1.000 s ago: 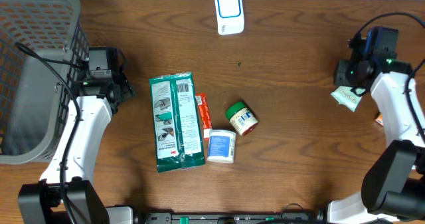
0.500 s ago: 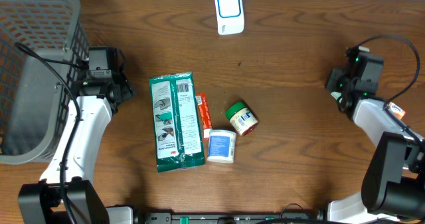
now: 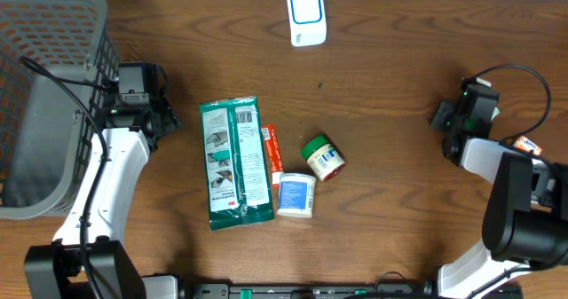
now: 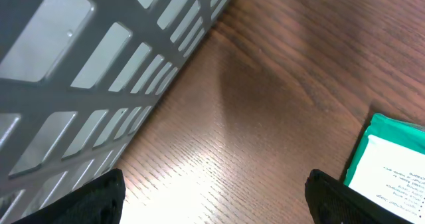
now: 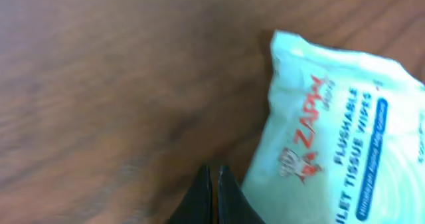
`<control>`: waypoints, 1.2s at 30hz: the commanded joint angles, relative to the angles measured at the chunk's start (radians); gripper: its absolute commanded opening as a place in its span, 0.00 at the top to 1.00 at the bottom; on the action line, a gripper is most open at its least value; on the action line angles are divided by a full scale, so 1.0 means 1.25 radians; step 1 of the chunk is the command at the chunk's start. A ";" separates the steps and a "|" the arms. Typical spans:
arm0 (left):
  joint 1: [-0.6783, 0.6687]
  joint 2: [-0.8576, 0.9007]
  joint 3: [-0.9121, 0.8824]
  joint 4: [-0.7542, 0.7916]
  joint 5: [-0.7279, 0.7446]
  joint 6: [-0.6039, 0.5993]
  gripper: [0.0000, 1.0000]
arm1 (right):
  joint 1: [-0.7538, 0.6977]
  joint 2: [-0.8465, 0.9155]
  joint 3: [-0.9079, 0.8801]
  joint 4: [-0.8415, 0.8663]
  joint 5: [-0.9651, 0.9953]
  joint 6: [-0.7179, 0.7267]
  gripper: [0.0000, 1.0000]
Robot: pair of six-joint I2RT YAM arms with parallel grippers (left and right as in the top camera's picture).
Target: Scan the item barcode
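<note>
The barcode scanner [image 3: 306,15], a white unit with a blue face, stands at the table's back edge. A pale green wipes packet [image 5: 339,131] lies on the wood in the right wrist view. My right gripper [image 5: 214,191] is shut with nothing between its fingers, just left of that packet. From overhead the right gripper [image 3: 446,126] is at the table's right side and the packet is hidden under the arm. My left gripper [image 4: 216,204] hangs open over bare wood beside the basket [image 4: 86,71], and overhead the left gripper [image 3: 164,121] sits left of the green packet.
In the middle lie a large green packet [image 3: 233,161], an orange tube [image 3: 271,148], a white tub [image 3: 295,195] and a green-lidded jar [image 3: 322,157]. The grey basket [image 3: 49,95] fills the far left. A small orange item [image 3: 528,144] lies by the right arm.
The right arm has swung toward the front and left, and its jaws have closed. The wipes packet seen overhead earlier is now covered by the arm. The left arm is still.
</note>
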 commanded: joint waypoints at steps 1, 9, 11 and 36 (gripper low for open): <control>0.003 0.006 -0.010 0.000 -0.010 -0.005 0.14 | -0.020 -0.005 -0.008 -0.003 0.083 0.018 0.99; 0.003 0.006 -0.010 0.000 -0.010 -0.005 0.14 | -0.069 -0.094 -0.008 -0.108 0.143 0.021 0.99; 0.003 0.006 -0.010 0.000 -0.010 -0.005 0.14 | -0.077 -0.116 -0.008 -0.130 0.166 0.020 0.99; 0.003 0.006 -0.010 0.000 -0.010 -0.005 0.14 | 0.131 -0.538 0.056 -0.497 -0.353 -0.048 0.25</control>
